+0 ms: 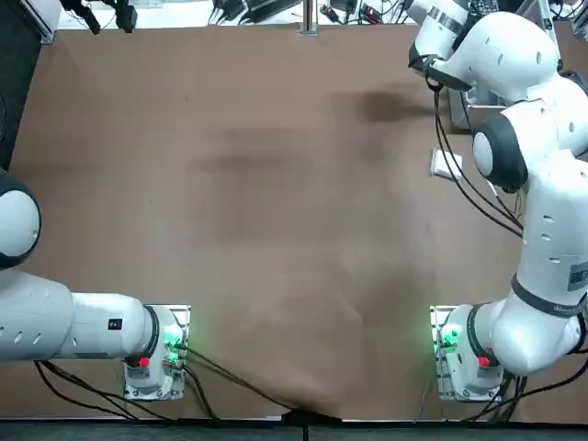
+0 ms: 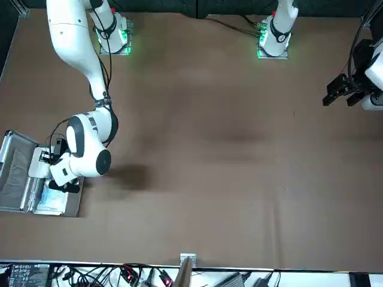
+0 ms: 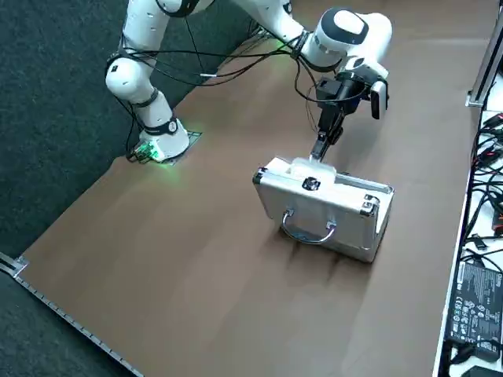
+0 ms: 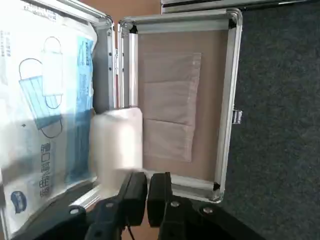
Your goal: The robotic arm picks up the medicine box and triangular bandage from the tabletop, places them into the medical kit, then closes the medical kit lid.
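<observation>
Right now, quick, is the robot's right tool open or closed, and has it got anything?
Right tool: at the open medical kit, close to a white item; closed, but whether it's holding it, I can't tell.

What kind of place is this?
Probably a robot lab: a white robot arm is bolted by a big brown table, and tangled cables run along its edge.

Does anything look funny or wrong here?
Yes: the white item looks odd, overlapping the open medical kit's hinge instead of tucked inside. The right pincer is beside it; I can't tell if it's held.
</observation>
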